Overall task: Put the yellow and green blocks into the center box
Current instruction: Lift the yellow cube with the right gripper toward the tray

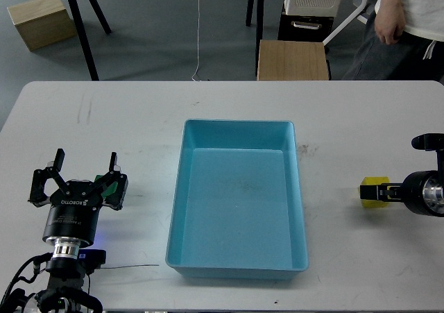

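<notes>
Blue tray (237, 200) bare inside — yellow block (373, 190), green block (107, 186) outside.

tray (238, 268) mid-table (139, 112), blocks (374, 191) flanking

left arm comes up from the bottom-left corner, its wrist upright and the left gripper (84, 162) pointing away, fingers spread wide apart. right arm reaches in from the right edge, the right gripper (386, 191) pointing left, its fingers too dark to separate.
</notes>
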Robot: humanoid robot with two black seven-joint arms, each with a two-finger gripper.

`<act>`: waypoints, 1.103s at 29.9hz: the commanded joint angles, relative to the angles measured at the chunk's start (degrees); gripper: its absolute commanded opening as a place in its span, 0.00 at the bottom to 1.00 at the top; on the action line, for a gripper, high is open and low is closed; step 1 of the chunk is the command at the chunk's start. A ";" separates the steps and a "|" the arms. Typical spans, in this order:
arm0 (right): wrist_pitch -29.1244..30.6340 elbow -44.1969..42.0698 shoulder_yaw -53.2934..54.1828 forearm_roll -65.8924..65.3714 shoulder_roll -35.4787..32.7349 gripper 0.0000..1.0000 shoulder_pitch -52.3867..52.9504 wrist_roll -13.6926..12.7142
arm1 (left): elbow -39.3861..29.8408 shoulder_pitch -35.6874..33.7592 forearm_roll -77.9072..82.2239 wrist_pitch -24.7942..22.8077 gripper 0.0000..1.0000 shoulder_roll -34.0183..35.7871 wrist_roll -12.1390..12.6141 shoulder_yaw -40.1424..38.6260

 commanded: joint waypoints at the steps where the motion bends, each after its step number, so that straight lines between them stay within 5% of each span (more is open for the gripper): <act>1: -0.18 -0.70 0.00 0.07 0.81 0.68 -0.05 -0.18 | 0.02 0.01 0.00 -0.03 1.00 0.00 0.00 -0.06; 4: -0.35 -2.63 0.09 0.25 2.13 0.57 -0.05 -0.09 | 0.02 0.01 0.00 -0.03 1.00 0.00 -0.08 -0.15; 11: -0.35 -4.13 1.23 0.51 2.66 0.05 0.39 0.96 | 0.11 0.09 0.00 -0.03 1.00 0.09 -0.08 -0.23; 17: 0.43 -8.00 14.84 0.34 2.22 0.01 2.32 2.54 | 0.11 0.09 0.00 -0.03 1.00 0.09 -0.08 -0.15; 19: 2.27 -8.00 17.13 -0.02 1.96 0.01 5.65 6.48 | 0.11 0.09 0.00 -0.03 1.00 0.00 -0.08 -0.15; 23: 7.55 -8.09 16.97 -1.24 1.87 0.01 14.88 19.30 | 0.11 0.09 0.00 -0.03 1.00 0.09 -0.08 -0.15; 31: 11.60 -7.83 16.09 -26.43 3.70 0.02 24.73 53.31 | 0.11 0.09 0.00 0.06 1.00 0.09 -0.08 -0.15; 33: 11.69 -7.74 13.64 -33.64 6.95 0.02 26.75 53.31 | 0.02 0.09 0.00 -0.03 1.00 0.00 -0.08 -0.15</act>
